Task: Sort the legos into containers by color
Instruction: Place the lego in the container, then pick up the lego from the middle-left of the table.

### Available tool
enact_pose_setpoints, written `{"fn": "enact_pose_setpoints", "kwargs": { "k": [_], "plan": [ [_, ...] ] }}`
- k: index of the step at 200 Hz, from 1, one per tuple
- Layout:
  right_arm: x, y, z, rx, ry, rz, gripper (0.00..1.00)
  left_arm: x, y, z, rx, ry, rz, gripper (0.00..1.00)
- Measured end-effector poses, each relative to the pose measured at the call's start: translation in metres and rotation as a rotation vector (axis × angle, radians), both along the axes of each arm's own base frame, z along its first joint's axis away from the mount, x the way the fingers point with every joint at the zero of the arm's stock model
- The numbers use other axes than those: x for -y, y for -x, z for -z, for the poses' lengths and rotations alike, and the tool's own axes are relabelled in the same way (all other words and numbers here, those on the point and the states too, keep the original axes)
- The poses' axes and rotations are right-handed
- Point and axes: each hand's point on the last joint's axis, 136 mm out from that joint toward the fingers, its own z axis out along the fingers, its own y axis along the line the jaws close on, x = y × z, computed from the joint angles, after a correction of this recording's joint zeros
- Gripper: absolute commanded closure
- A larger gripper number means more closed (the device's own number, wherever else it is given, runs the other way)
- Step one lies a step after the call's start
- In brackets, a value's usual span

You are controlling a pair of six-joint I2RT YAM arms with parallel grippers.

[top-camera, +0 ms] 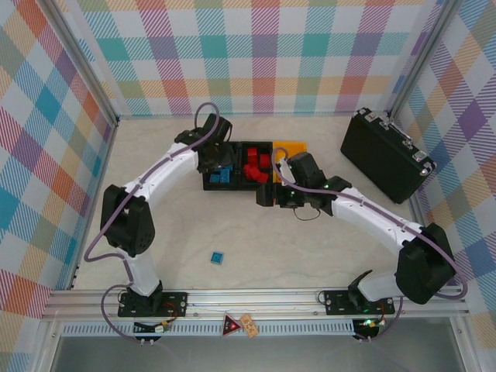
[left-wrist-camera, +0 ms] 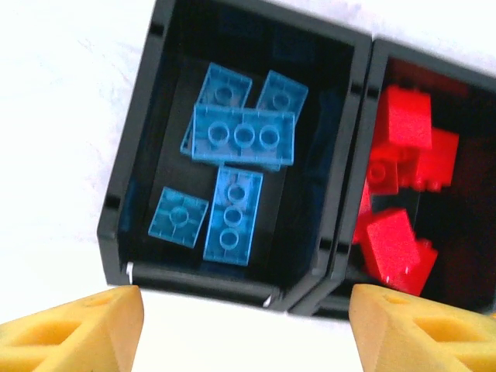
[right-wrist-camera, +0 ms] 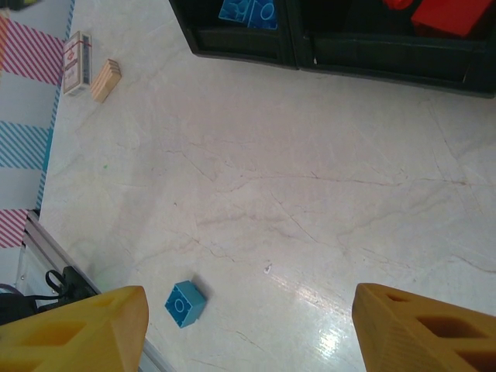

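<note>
The left hand (left-wrist-camera: 246, 324) hangs open and empty above the blue-filled end of the bins (left-wrist-camera: 358, 132). The right hand (right-wrist-camera: 249, 325), likewise open and empty, is just beside them. One blue brick (right-wrist-camera: 185, 304) lies well apart.

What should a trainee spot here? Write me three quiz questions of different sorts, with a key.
1. True or false: the loose blue lego sits inside a bin.
2. The black bin below the left tool holds legos of which colour? A red, B blue, C yellow.
3. Fill in: the neighbouring bin holds ___ legos.
Key: 1 false; 2 B; 3 red.
</note>
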Motion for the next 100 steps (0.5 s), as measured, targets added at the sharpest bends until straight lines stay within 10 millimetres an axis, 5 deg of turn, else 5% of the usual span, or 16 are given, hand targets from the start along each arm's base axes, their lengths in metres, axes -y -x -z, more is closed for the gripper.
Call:
{"fn": "enact_pose_setpoints", "kwargs": {
  "k": [100],
  "plan": [
    [0.005,0.037,0.006,-0.013,-0.028,-0.146,0.32,0.005,0.095,0.027,-0.115,0.031,0.18,0.36]
  ]
}}
